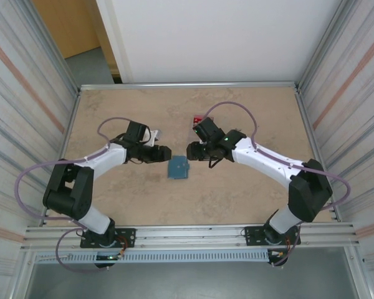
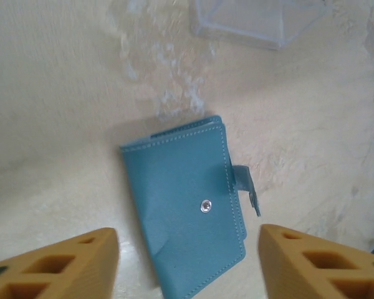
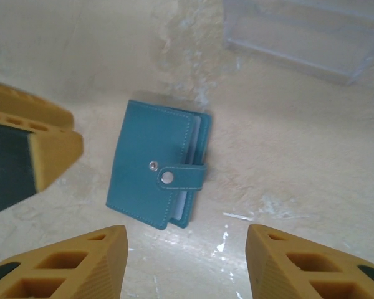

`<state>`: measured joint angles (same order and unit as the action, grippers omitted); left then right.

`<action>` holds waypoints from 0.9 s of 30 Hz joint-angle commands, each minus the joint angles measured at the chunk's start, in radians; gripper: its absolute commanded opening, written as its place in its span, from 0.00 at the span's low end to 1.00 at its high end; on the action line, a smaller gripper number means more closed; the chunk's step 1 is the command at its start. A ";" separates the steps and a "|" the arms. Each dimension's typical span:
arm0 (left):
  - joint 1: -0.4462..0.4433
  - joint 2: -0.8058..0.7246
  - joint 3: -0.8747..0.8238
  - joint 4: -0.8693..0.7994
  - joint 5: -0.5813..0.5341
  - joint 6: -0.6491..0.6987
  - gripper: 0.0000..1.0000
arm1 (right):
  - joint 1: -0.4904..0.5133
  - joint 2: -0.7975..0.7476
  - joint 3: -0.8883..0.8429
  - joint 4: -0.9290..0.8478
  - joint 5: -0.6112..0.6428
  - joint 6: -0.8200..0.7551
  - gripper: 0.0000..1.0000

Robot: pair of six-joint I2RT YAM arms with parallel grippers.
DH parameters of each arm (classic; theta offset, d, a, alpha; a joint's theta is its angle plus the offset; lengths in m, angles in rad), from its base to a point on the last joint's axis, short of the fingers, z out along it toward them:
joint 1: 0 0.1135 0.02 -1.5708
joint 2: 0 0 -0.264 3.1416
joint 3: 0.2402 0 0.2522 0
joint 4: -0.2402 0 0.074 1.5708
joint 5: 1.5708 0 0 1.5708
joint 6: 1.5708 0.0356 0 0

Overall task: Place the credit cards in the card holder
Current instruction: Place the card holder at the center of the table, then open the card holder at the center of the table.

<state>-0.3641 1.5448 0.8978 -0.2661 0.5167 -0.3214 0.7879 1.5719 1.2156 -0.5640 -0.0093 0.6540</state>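
Note:
The teal-blue card holder [image 1: 178, 168] lies folded on the table between my two grippers. In the left wrist view the card holder [image 2: 184, 199] shows its snap stud, and its tab sticks out loose to the right. In the right wrist view the tab rests across the cover of the card holder [image 3: 153, 165], beside the stud. My left gripper [image 2: 190, 265] hovers open by the holder's far left corner. My right gripper [image 3: 187, 249] is open too, just short of the holder, with nothing between its fingers. A small red patch [image 1: 198, 118], probably the credit cards, peeks out behind my right wrist.
A clear plastic case [image 2: 255, 18] stands on the table beyond the holder, also seen in the right wrist view [image 3: 305, 37]. The left gripper's fingers [image 3: 31, 156] show at the left of the right wrist view. Metal rails and walls [image 1: 71, 112] border the tan table.

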 commanded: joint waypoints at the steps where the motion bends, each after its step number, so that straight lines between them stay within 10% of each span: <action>1: 0.018 -0.068 0.075 -0.088 -0.056 0.159 0.68 | 0.021 0.056 0.047 0.041 -0.053 0.027 0.47; 10: 0.156 -0.144 0.080 -0.096 -0.074 0.208 0.84 | 0.066 0.303 0.259 -0.022 -0.130 0.014 0.32; 15: 0.228 -0.186 0.066 -0.099 -0.039 0.229 0.86 | 0.073 0.430 0.400 -0.134 -0.139 -0.008 0.01; 27: 0.249 -0.186 0.059 -0.087 0.004 0.263 0.93 | 0.050 0.478 0.390 -0.207 -0.127 -0.008 0.00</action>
<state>-0.1169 1.3705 0.9680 -0.3439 0.4896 -0.0933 0.8486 2.0460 1.6020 -0.7059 -0.1509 0.6605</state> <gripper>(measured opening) 0.934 0.046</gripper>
